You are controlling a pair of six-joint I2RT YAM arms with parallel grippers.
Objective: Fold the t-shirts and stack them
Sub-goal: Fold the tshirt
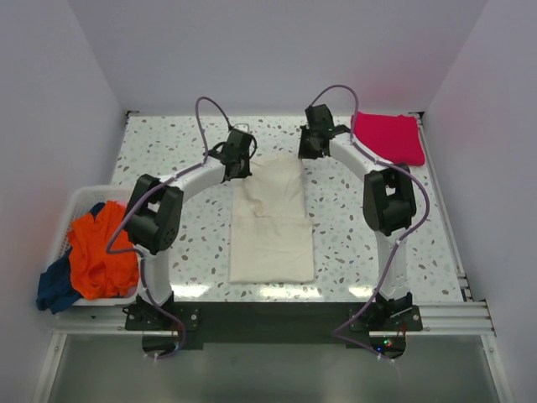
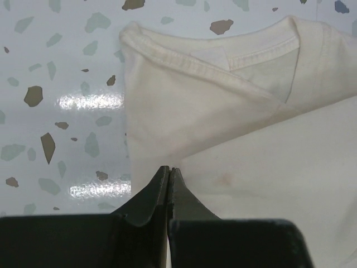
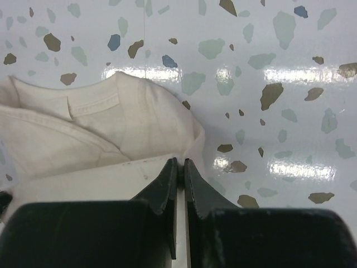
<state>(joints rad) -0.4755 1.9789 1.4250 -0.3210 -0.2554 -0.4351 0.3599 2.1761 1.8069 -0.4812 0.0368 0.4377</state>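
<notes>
So the speckled desk takes up most of the view. The cream t-shirt lies flat on it as a long narrow strip. Its collar end sits between the two claws, and the hem runs back from them toward the arm bases.

The white slatted basket is well off to the left of the left claw, closer to the bases. An orange t-shirt is heaped in it and a dark blue one hangs over its near corner. A folded magenta t-shirt lies near the right claw, on its outer side in the far corner.

The left claw is pinched closed on the cream shirt's left shoulder edge, beside the collar. The right claw is clamped on the right shoulder the same way, with a sliver of pale cloth between its tips.
</notes>
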